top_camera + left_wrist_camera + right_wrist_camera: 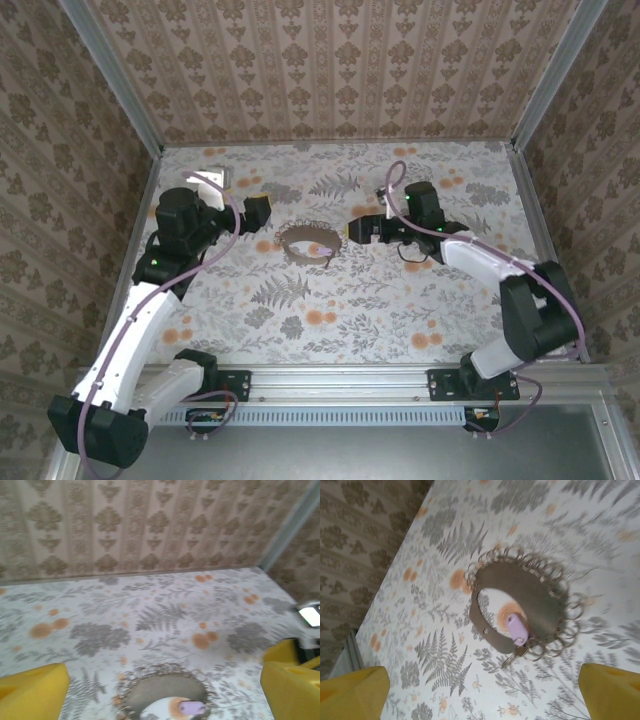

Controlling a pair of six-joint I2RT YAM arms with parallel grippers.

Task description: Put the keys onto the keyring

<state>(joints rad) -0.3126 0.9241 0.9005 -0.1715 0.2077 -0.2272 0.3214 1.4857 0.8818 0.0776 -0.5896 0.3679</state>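
The keyring point(305, 243) lies flat in the middle of the table, a round dark loop. Many small silvery rings fringe its rim. A lilac tag point(516, 628) rests inside the loop, with one small silvery key point(511, 658) sticking out beside it. My right gripper point(352, 230) hovers just right of the loop, open, its yellow fingers point(351, 694) wide apart with nothing between them. On the loop's left, a little farther off, my left gripper point(252, 198) is also open and empty. The keyring point(165, 692) lies on the table well beyond its fingers point(30, 692), blurred.
The small white piece at the back left is part of the left arm. A thin dark cable point(412, 256) loops on the table under the right wrist. Patterned walls and aluminium posts point(118, 80) close in the table on three sides.
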